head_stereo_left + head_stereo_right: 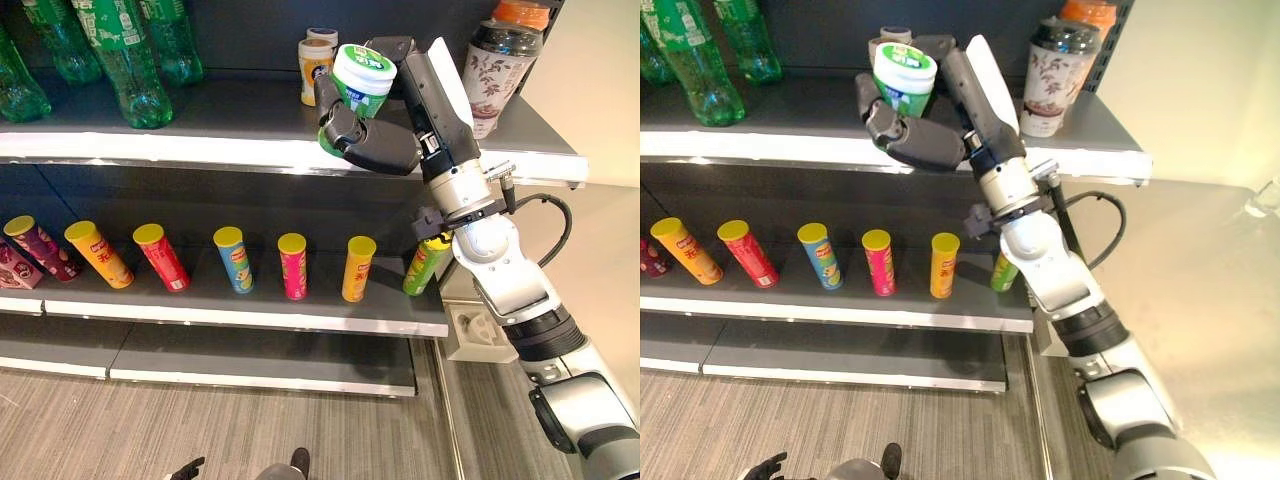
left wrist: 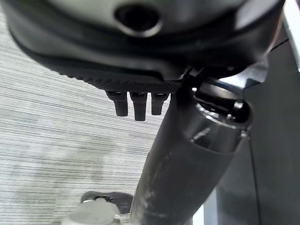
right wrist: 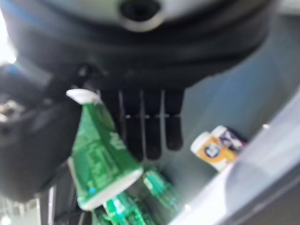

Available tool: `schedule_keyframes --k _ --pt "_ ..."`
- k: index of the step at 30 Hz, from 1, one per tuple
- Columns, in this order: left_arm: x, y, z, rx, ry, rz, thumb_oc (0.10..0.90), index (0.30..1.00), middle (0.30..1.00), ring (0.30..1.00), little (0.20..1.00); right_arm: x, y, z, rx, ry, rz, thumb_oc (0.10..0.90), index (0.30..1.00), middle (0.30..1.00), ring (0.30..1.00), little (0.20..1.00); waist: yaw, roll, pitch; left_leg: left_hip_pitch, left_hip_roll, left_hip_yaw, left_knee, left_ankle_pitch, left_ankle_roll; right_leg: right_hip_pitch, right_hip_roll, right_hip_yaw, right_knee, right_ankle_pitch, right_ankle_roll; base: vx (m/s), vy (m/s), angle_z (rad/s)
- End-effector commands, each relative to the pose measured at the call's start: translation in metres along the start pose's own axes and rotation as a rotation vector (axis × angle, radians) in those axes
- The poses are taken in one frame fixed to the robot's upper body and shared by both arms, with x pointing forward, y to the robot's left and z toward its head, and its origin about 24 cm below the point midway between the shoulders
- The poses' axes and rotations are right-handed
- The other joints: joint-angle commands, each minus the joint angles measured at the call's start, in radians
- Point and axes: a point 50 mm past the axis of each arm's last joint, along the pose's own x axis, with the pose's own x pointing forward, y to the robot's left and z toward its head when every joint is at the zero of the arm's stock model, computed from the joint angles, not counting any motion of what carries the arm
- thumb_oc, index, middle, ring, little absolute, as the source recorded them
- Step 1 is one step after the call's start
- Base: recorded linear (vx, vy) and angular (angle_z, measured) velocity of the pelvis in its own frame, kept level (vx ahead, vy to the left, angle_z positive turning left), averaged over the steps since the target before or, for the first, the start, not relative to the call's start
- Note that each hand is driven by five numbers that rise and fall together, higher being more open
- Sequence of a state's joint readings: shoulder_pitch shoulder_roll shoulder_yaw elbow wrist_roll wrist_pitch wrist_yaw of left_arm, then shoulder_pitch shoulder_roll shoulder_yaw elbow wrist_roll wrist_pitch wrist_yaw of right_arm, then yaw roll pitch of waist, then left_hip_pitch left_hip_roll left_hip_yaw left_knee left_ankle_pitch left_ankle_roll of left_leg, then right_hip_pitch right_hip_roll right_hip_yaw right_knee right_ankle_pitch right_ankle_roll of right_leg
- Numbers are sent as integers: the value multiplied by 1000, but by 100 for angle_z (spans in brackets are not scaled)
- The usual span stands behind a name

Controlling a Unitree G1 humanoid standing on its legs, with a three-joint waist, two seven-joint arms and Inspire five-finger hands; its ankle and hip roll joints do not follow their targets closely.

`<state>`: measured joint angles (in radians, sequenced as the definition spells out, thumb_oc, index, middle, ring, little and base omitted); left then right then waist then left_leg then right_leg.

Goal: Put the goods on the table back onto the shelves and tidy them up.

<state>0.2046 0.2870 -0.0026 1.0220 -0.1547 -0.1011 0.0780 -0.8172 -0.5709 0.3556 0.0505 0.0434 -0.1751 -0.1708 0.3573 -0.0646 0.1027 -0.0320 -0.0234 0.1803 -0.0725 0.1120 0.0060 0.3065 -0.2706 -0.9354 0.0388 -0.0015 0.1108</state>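
My right hand (image 1: 375,145) is raised over the top shelf (image 1: 230,120) and is shut on a green tub with a white lid (image 1: 362,75). The fingers curl under the tub and it leans a little. The tub (image 3: 101,150) shows between thumb and fingers in the right wrist view. Just behind it on the shelf stands a small orange-and-white cup (image 1: 315,60). My left hand (image 1: 185,468) hangs low over the floor with relaxed fingers (image 2: 136,105), holding nothing.
Green soda bottles (image 1: 125,60) stand at the top shelf's left, and a tall floral-label bottle (image 1: 495,65) at its right end. Several chip cans (image 1: 292,265) line the middle shelf, with a green can (image 1: 425,262) behind my forearm. Striped floor lies below.
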Motion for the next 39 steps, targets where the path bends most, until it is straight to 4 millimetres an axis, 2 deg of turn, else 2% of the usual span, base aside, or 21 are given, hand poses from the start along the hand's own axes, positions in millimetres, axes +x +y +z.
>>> schedule_keyframes --k 1,2,3,5,6,7,9,11,12,17,20,33,39 --pt "5 5 26 136 -100 -7 800 900 900 900 900 38 -37 36 -90 -171 -150 400 300 300 300 300 25 18 -71 56 56 -33 -12 -119 -75 -114 -101 9 48 46 70 36 107 12" --pt "5 5 27 136 -101 -8 800 900 900 900 900 39 -37 37 -91 -172 -151 400 300 300 300 300 24 17 -69 56 53 -34 -12 -120 -73 -116 -108 10 58 43 74 56 56 19" --pt "7 8 35 148 -126 -1 800 900 900 900 900 37 -40 35 -106 -162 -141 400 300 300 300 300 -12 11 -48 63 47 -66 -14 -122 -66 -171 -89 132 101 36 70 43 2 19" --pt "8 11 47 140 -164 5 800 900 900 900 900 38 -45 33 -146 -146 -121 400 300 300 300 300 -48 5 -34 65 44 -103 -15 -123 -68 -246 -16 366 79 -20 63 27 -22 67" --pt "9 10 52 140 -179 3 800 900 900 900 900 39 -48 31 -172 -138 -111 400 300 300 300 300 -56 5 -25 57 37 -112 -15 -107 -59 -277 10 442 59 -13 47 12 -13 114" --pt "9 12 55 137 -191 5 800 900 900 900 900 44 -52 33 -194 -136 -111 400 300 300 300 300 -62 -3 -20 58 27 -144 -15 -103 -59 -275 25 498 29 -4 59 -8 -2 92" --pt "10 10 56 141 -189 3 800 900 900 900 900 51 -55 34 -185 -132 -129 400 300 300 300 300 -62 -17 -25 49 19 -175 -15 -104 -63 -243 39 505 -12 6 53 42 -76 32" --pt "10 9 56 140 -188 0 800 900 900 900 900 51 -55 33 -189 -127 -131 400 300 300 300 300 -65 -23 -30 42 17 -188 -15 -101 -63 -233 41 493 -31 18 57 41 -74 96" --pt "10 7 53 138 -181 -6 800 900 900 900 900 54 -54 29 -191 -109 -133 400 300 300 300 300 -61 -34 -42 34 18 -202 -15 -97 -68 -213 55 477 -58 22 61 80 -77 75" --pt "11 4 50 155 -160 -13 800 900 900 900 900 53 -54 25 -200 -95 -132 400 300 300 300 300 -53 -46 -47 28 21 -225 -15 -92 -75 -196 66 450 -79 17 59 50 -47 27" --pt "10 0 50 172 -162 -25 800 900 900 900 900 52 -52 24 -207 -95 -138 400 300 300 300 300 -44 -62 -50 27 25 -238 -15 -96 -82 -177 72 410 -86 6 55 38 -58 23" --pt "9 -2 55 184 -190 -36 800 900 900 900 900 47 -63 9 -301 -20 -173 400 300 300 300 300 -56 -73 -52 23 34 -245 -15 -98 -87 -168 74 374 -89 -1 48 9 -23 5" --pt "7 -2 56 184 -203 -42 800 900 900 900 900 43 -74 -8 -352 59 -219 400 300 300 300 300 -67 -75 -53 27 40 -232 -15 -103 -88 -167 75 377 -96 5 48 0 0 0"
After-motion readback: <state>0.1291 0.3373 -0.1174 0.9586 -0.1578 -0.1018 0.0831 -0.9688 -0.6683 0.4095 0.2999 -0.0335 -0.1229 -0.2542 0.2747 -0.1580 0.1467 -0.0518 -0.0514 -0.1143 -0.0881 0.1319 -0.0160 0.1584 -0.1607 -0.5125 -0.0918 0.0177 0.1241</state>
